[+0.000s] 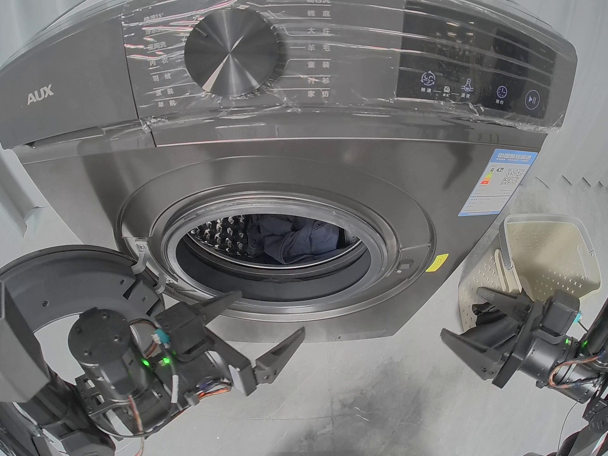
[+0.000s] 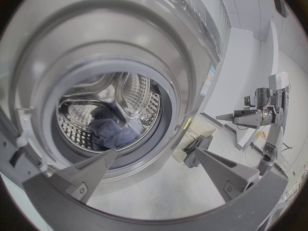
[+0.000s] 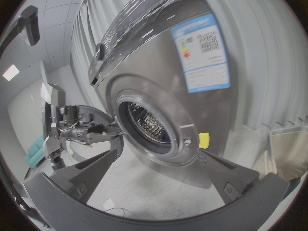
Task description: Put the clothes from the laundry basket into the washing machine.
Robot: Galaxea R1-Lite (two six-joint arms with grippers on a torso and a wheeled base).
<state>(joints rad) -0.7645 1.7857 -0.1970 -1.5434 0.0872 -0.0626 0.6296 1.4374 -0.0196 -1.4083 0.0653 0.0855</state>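
Note:
The washing machine (image 1: 285, 159) stands with its round door (image 1: 57, 280) swung open to the left. Dark blue clothes (image 1: 294, 239) lie inside the drum (image 2: 109, 113); the left wrist view shows them as a heap (image 2: 107, 132) at the drum's bottom. My left gripper (image 1: 269, 315) hangs open and empty just below the front of the drum opening. A cream laundry basket (image 1: 551, 254) leans beside the machine on the right, with a dark garment (image 2: 195, 148) hanging over its edge. My right gripper (image 1: 462, 313) is open and empty in front of the basket.
The grey floor (image 1: 380, 400) in front of the machine is bare. White curtains (image 3: 272, 64) hang behind the machine. The open door sits close to my left arm. The basket (image 3: 288, 154) stands between the machine's right side and the curtain.

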